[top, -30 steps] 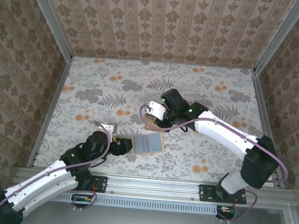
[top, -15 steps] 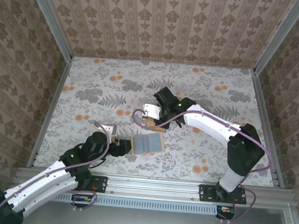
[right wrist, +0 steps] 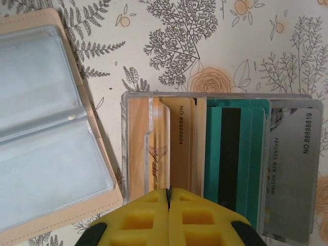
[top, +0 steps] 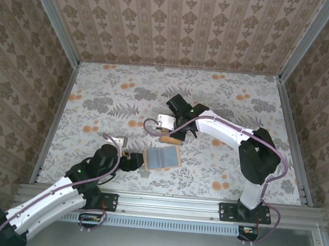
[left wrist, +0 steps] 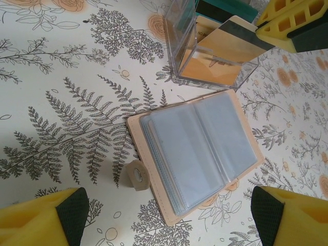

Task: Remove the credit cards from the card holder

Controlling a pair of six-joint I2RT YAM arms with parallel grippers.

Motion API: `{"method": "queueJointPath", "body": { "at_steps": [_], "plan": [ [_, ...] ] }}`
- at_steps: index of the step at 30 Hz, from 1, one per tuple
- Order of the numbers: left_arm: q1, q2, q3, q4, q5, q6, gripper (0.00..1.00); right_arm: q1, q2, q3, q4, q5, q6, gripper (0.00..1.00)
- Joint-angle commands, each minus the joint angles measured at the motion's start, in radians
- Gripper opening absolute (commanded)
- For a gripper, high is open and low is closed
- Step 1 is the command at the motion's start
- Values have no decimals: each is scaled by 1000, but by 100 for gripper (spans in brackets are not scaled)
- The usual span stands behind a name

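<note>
The card holder lies open and flat, its clear sleeves up inside a tan edge; it also shows in the overhead view and the right wrist view. My left gripper is open, one finger either side of the holder's near end, touching nothing; overhead it is just left of the holder. My right gripper is shut on an orange-tan credit card with a dark stripe, which leans into a clear box. More credit cards stand in that box: orange and teal.
A grey card stands at the box's back end. The holder's small tan snap tab sticks out from its left edge. The box sits just behind the holder. Metal rails and patterned walls ring the table.
The right arm has swung left and lowered its gripper onto the clear box behind the holder. The left arm and the card holder have stayed put.
</note>
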Motion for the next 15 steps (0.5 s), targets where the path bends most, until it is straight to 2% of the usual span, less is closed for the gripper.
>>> {"method": "queueJointPath", "body": {
  "at_steps": [1, 4, 7, 11, 15],
  "plan": [
    [9, -12, -10, -21, 3, 22, 86, -11, 18, 39, -42, -23, 8, 10],
    [10, -12, -11, -19, 6, 23, 86, -18, 18, 32, -18, 0, 24, 23],
    [13, -11, -10, -17, 8, 26, 86, -21, 16, 22, 5, 32, 31, 28],
    [16, -12, -5, -23, 19, 25, 86, -23, -12, 0, 51, 51, 73, 29],
    [15, -9, -2, -13, 36, 18, 85, -24, -90, -68, 149, 47, 194, 29]
  ]
}}
